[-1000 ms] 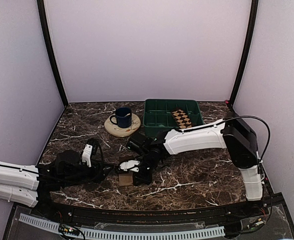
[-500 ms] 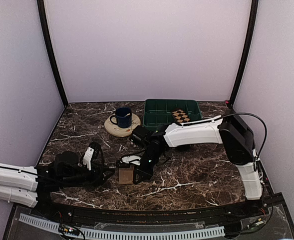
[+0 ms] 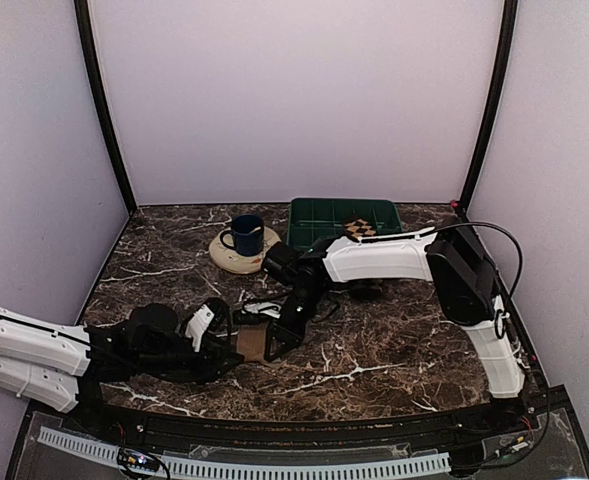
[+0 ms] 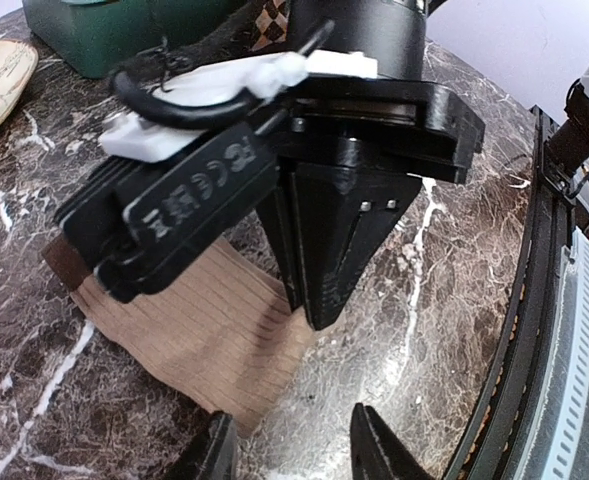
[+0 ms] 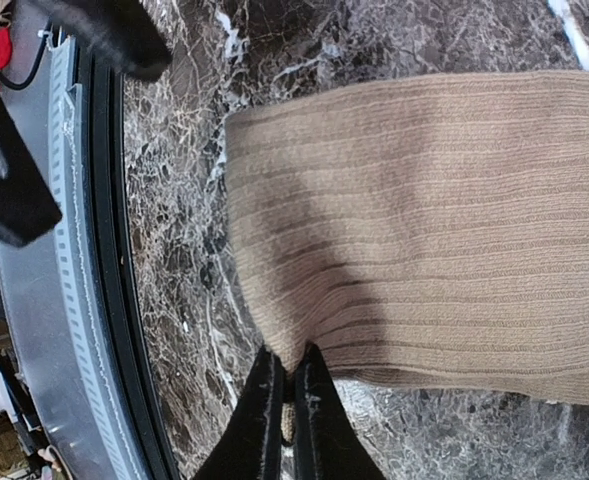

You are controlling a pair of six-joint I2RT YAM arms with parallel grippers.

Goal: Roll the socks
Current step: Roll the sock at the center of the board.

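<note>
Now the right end effector grips the tan sock edgewise.

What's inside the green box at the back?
A dark checkered sock lies in the green tray. Only a bit shows; the right arm covers the tray's front, so the rest is hidden.

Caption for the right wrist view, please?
Right gripper pinches the edge of the tan ribbed sock on the marble table.

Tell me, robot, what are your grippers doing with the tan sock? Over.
Right gripper shut on tan sock edge. Left gripper open, close by. Sock flat, unrolled. Nothing blocking.
</note>
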